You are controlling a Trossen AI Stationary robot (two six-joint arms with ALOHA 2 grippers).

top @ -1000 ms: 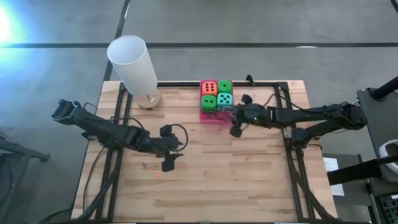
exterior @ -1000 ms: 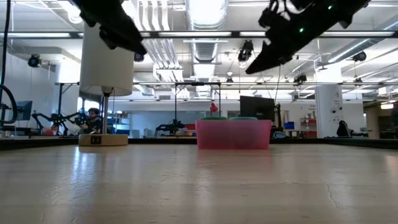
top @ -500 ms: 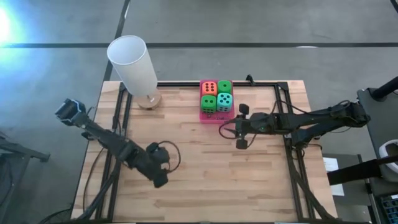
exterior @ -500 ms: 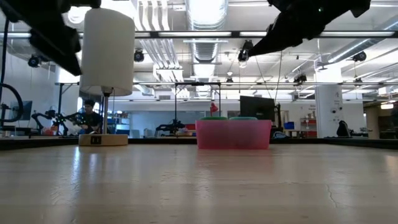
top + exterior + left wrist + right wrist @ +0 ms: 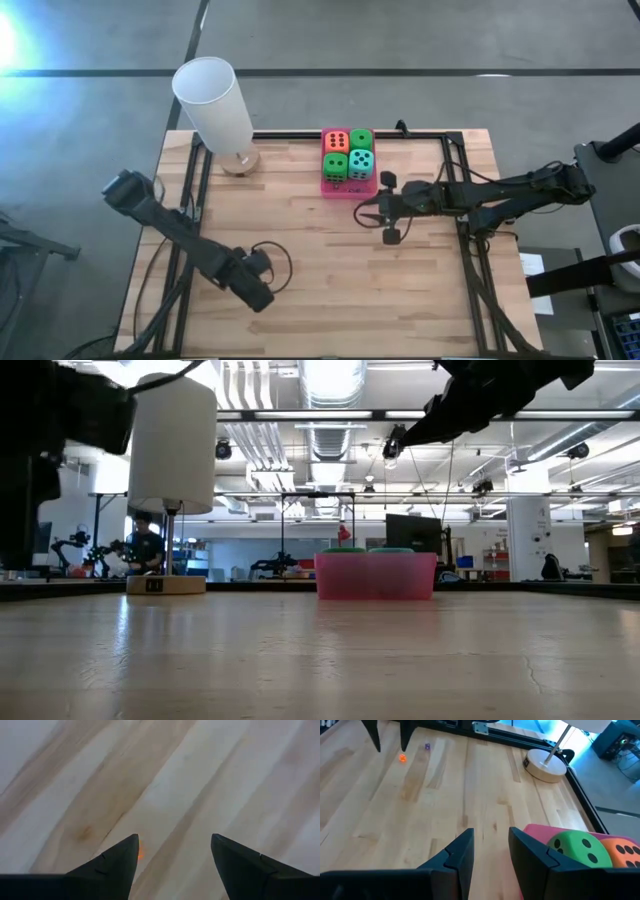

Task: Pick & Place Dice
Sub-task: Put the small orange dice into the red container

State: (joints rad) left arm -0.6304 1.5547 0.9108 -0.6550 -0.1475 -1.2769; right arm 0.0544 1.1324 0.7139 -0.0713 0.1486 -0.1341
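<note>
Resting dice: four soft cubes [image 5: 348, 158], two green, one orange-red, one teal, in one pink tray [image 5: 337, 186].
Left tool [image 5: 256, 292]: spread, empty.
Right tool [image 5: 368, 207]: narrowly parted, empty.

- High view: straight down over whole table [image 5: 330, 260].
- Low view: level across tabletop, facing room.
- Wrist views: close above wood; the right one shares lamp [image 5: 547, 762] with high view.

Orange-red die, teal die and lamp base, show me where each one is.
orange-red die [image 5: 336, 141], high view, top face.
teal die [image 5: 362, 161], high view, top face.
lamp base [image 5: 545, 764], right wrist view, round wooden top.
</note>
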